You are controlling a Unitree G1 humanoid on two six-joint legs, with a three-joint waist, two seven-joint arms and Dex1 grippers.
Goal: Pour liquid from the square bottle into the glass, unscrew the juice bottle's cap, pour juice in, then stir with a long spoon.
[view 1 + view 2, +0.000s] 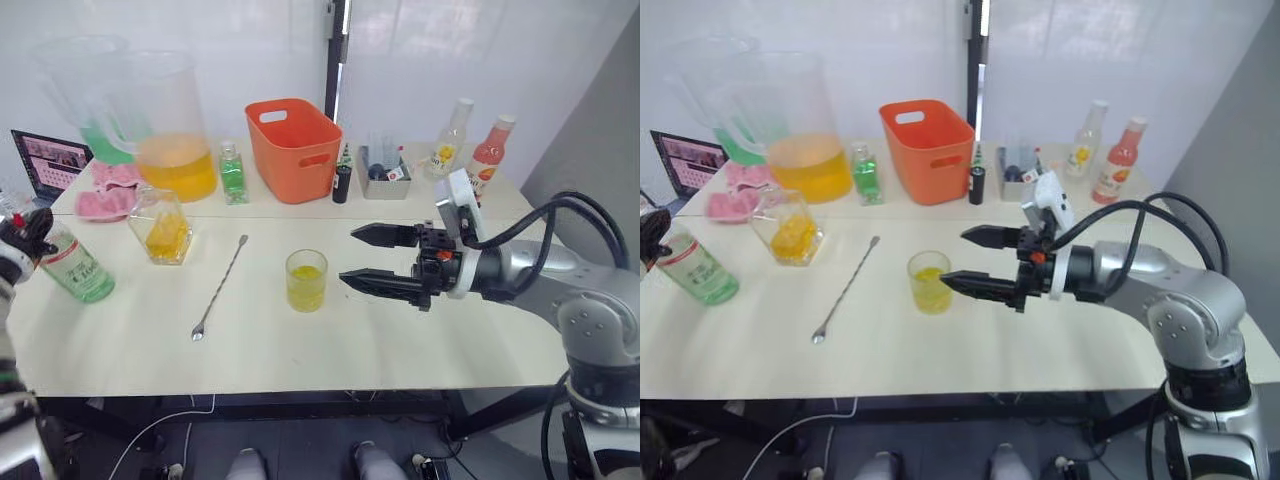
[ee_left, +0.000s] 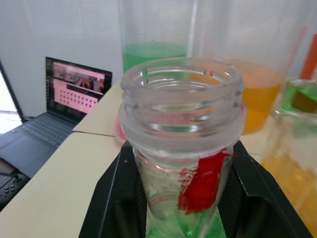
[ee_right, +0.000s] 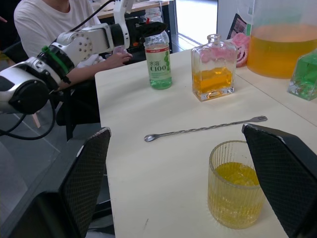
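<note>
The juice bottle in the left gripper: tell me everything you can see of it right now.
The juice bottle is clear plastic with a little green liquid at the bottom and a white label with green print. It is being carried upright just above the table near its left end, apart from the square bottle. Its cap is off: the left wrist view shows an open threaded mouth and a torn red strip below the neck ring. The left gripper is shut on its neck, black fingers on both sides.
</note>
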